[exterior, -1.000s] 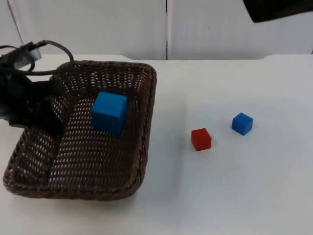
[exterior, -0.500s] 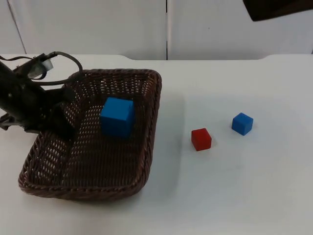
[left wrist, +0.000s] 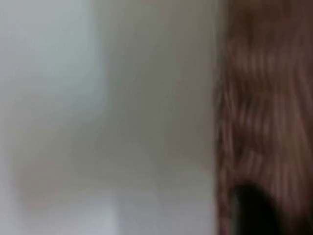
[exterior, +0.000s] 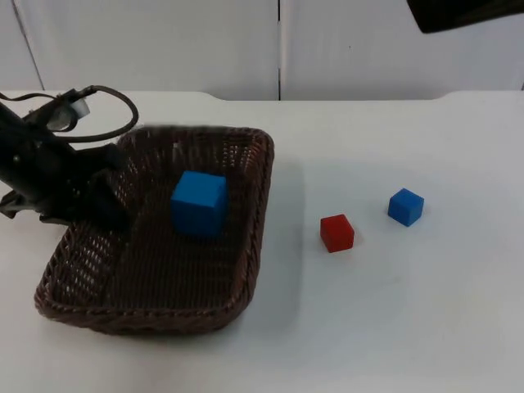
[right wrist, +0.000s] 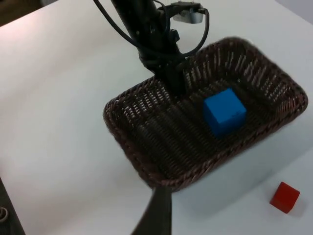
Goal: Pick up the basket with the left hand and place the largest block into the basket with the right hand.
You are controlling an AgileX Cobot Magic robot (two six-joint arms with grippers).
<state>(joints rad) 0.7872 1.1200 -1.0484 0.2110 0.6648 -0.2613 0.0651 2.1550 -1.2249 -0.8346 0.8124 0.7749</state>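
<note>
Since the large blue block (exterior: 199,202) already sits inside the basket (exterior: 246,270), the placing looks done; what remains, I judge, is to let go of the basket and draw the gripper away. The left gripper (exterior: 105,211) is opening to let go of the basket's rim, its jaws nearly shut over the wicker, the block just beyond them. The right gripper (right wrist: 157,215) waits well above; its jaw opening cannot be told. Both the red block (exterior: 336,232) and the small blue block (exterior: 405,206) lie apart on the table (exterior: 409,327).
</note>
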